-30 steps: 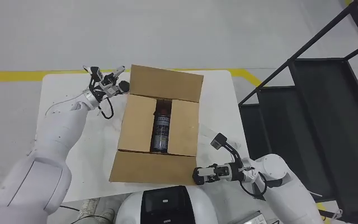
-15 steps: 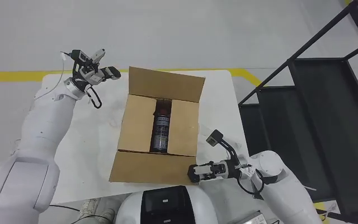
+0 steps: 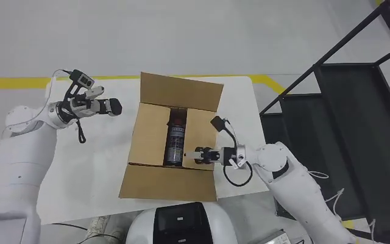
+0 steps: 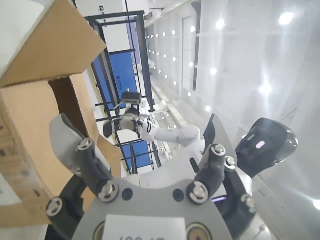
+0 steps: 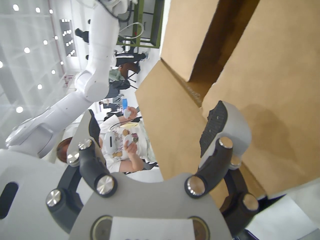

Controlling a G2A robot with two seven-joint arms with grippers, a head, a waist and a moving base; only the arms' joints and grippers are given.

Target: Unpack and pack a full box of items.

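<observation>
From above, the brown box (image 3: 149,140) sits in the middle of the white table (image 3: 97,165). Its top and bottom flaps are folded open, but the left and right ones are folded in. A dark bottle (image 3: 175,143) lies flat inside, in the gap between those two flaps. The left claw (image 3: 113,107) hangs over the table on the left side of the box. It points at the box but is well apart from it. The right claw (image 3: 192,155) is over the right flap, just beside the end of the bottle that is nearest the robot.

From the left wrist, the left claw (image 4: 136,136) is wide open and has nothing in it. The box (image 4: 32,96) stands off to one side, past one finger (image 4: 62,136). The box is near that finger, but it is not between the two fingers.

From the right wrist, the right claw (image 5: 153,113) is also wide open, and it holds nothing. The box (image 5: 262,76) is very close here. One finger (image 5: 217,123) sits in front of a flap, and the edge of another flap runs into the space between the two fingers (I cannot tell if any finger touches the cardboard). The dark gap between the flaps lies just past the fingertips.
</observation>
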